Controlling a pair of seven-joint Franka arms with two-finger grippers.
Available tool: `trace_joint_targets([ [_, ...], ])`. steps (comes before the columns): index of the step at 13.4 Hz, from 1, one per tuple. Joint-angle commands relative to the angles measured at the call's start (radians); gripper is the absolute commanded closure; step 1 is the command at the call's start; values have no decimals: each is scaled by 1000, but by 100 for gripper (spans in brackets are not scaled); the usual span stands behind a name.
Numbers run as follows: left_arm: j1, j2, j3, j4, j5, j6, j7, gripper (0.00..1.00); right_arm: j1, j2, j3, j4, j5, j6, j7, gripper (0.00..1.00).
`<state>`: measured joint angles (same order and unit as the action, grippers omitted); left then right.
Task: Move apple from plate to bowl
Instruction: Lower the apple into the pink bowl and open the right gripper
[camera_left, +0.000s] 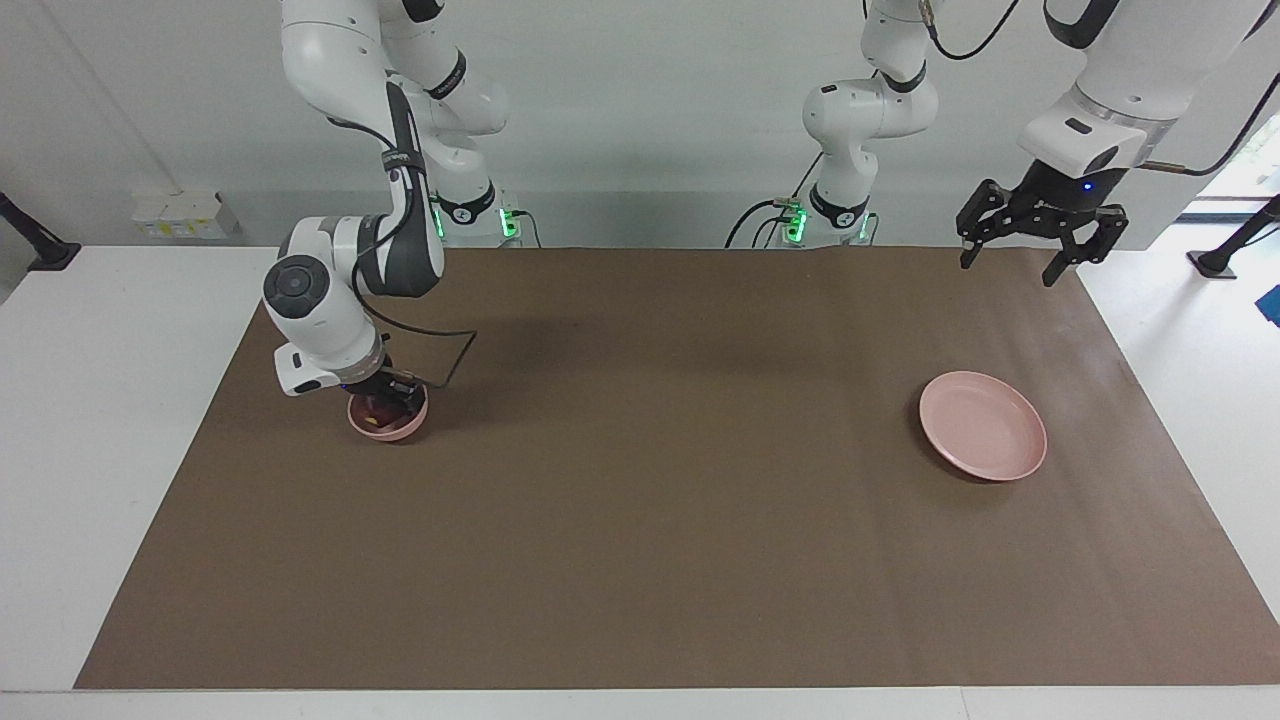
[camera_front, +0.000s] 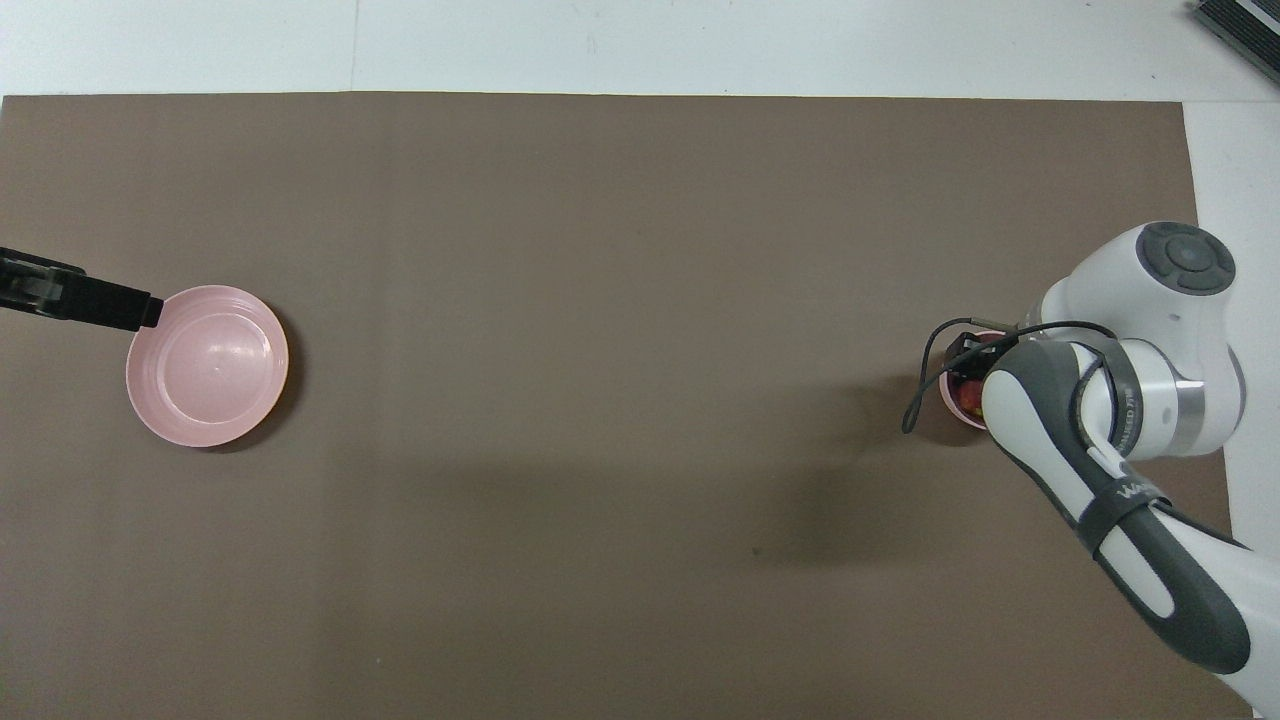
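Observation:
The small pink bowl (camera_left: 388, 424) stands near the right arm's end of the table. The dark red apple (camera_left: 377, 411) lies inside it, its yellowish patch showing. My right gripper (camera_left: 397, 393) is down at the bowl's rim, right over the apple. The overhead view shows only a sliver of the bowl (camera_front: 947, 398) and the apple (camera_front: 968, 399) beside the right arm's wrist. The wide pink plate (camera_left: 983, 425) sits bare near the left arm's end; it also shows in the overhead view (camera_front: 207, 365). My left gripper (camera_left: 1012, 263) is open and empty, raised high above the mat, near the plate.
A brown mat (camera_left: 640, 500) covers the table's middle, with white tabletop (camera_left: 100, 400) at both ends. A black cable (camera_left: 450, 360) loops from the right wrist beside the bowl.

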<state>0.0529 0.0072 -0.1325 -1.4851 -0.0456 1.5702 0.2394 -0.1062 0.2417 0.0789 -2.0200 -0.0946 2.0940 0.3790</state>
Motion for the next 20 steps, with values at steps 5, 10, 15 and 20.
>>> trace_joint_targets([
  [5, -90, -7, 116, 5, 21, -38, -6, 0, -18, -50, 16, 232, -20, -244, -48, 0],
  [10, -84, -9, 120, 2, 16, -36, -6, 0, -18, -76, 16, 411, -16, -389, -209, 0],
  [15, -71, -9, 120, 2, 16, -36, -6, 0, -7, -220, 21, 409, 35, -463, -224, 0],
  [20, -70, -9, 120, 2, 16, -36, -6, 0, -6, -243, 22, 492, 98, -637, -218, 0],
])
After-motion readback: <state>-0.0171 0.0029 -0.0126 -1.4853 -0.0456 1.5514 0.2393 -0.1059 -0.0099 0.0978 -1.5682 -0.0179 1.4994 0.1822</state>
